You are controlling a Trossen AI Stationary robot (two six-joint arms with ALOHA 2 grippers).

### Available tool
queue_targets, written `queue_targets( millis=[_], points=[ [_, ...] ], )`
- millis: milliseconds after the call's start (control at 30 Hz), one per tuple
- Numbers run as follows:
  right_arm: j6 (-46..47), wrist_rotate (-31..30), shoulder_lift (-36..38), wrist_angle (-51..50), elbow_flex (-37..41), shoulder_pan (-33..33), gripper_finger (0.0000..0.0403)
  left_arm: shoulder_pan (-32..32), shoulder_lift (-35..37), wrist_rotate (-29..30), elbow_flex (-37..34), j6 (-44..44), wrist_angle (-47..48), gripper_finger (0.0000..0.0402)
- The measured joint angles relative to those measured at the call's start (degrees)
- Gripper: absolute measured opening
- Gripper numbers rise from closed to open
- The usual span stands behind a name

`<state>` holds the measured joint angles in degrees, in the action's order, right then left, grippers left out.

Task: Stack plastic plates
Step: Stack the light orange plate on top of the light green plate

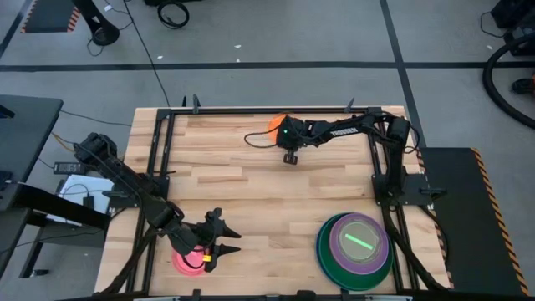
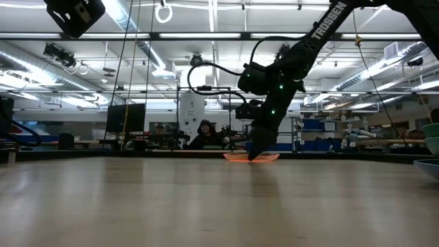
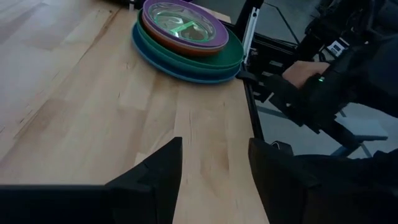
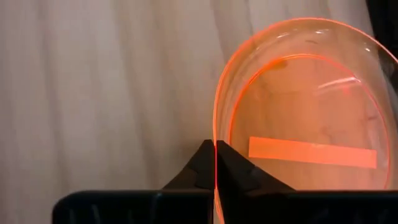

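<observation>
While seen from above, right gripper (image 1: 281, 127) at far table edge over small orange plate (image 1: 274, 123), left gripper (image 1: 227, 241) half open above pink plate (image 1: 185, 259), plate stack (image 1: 354, 242) near right corner, right wrist view, fingers (image 4: 202, 165) clenched on orange rim

A robotics lab or workshop: beyond the right hand (image 2: 255, 155) a seated person (image 2: 205, 135) works among benches and shelving under ceiling strip lights (image 2: 226, 36), with cables (image 1: 155, 63) trailing across the taped floor (image 1: 251, 65).
</observation>
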<state>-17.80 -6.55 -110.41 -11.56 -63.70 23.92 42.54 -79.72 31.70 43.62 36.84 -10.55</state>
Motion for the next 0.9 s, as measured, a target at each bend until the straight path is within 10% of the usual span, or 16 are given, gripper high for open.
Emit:
queue_targets(
  millis=[467,900],
  points=[
    [3.96,-6.74,-0.09,-10.26,-9.4,-11.37,0.0005,0.11,0.0,-0.1,0.0,5.84,0.02,0.019],
    [21.59,-21.4,0.07,-40.3,-31.31,-36.75,0.0003,0.46,0.0,-0.11,0.0,5.95,0.05,0.019]
  ],
)
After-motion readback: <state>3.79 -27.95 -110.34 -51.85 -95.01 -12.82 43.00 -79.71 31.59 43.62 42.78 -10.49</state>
